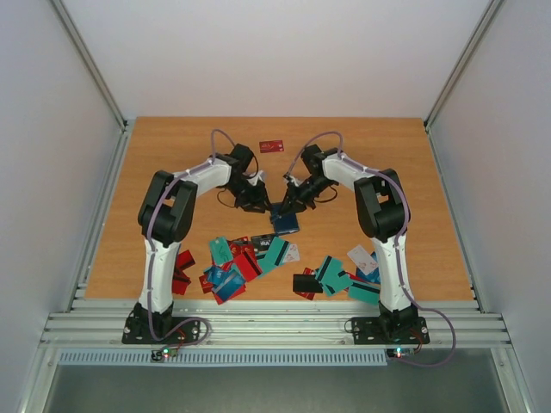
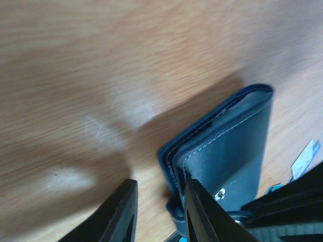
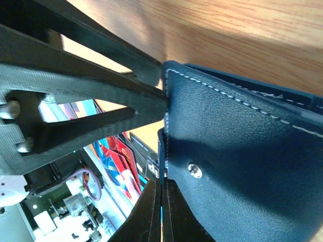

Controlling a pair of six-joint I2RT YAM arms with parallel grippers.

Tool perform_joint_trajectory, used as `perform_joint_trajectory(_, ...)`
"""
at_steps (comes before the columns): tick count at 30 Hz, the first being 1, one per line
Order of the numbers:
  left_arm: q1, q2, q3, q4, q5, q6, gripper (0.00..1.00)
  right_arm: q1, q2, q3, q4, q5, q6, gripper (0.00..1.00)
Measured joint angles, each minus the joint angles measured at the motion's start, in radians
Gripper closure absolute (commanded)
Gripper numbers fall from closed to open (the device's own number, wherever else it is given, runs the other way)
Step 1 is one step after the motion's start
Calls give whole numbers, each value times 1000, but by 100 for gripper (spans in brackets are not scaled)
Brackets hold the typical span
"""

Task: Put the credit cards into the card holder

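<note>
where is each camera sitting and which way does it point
Top: above and behind the arms, facing down on them, the table, the card holder and scattered cards.
Left wrist: on the left arm, facing past its open left claw to the card holder and table.
Right wrist: on the right arm, facing past its shut right claw to the card holder; the left claw shows too.
Shared: all three show the card holder.

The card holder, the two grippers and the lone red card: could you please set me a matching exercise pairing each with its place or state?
1. card holder
2. red card
3. left gripper
4. right gripper

A. fingers apart
B. alone at the far side of the table
C. dark blue, between both grippers
D. shut on the card holder

Pairs: 1-C, 2-B, 3-A, 4-D
</note>
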Motion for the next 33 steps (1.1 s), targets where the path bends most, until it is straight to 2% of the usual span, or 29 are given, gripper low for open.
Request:
perform_joint_trajectory(18, -7, 23, 29, -103, -20, 108, 73, 0, 28, 40, -37, 72, -10, 99)
perform_joint_trajectory(33, -20, 21, 34, -108, -36, 113, 72, 0, 39, 47, -41, 82, -10, 99)
